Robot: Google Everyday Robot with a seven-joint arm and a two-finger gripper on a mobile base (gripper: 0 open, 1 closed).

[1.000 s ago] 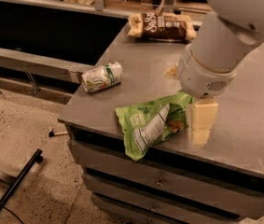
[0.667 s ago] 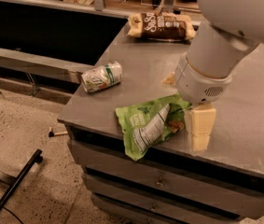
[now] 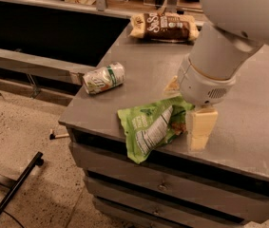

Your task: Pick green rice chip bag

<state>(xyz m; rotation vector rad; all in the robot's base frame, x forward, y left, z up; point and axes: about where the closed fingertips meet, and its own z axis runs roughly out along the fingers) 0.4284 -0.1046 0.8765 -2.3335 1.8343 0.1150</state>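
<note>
One bag [image 3: 148, 127]: green, crumpled, overhanging table [image 3: 248, 122] edge
Gripper [image 3: 191, 127]: down at bag's right end; grip state cannot tell

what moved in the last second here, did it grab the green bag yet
The gripper eased slightly left and down, closing in on the right end of the green rice chip bag. Nothing shows a grasp yet. The bag has not shifted or lifted, and the drink can and the tan-and-brown snack bag lie where they were on the table.
</note>
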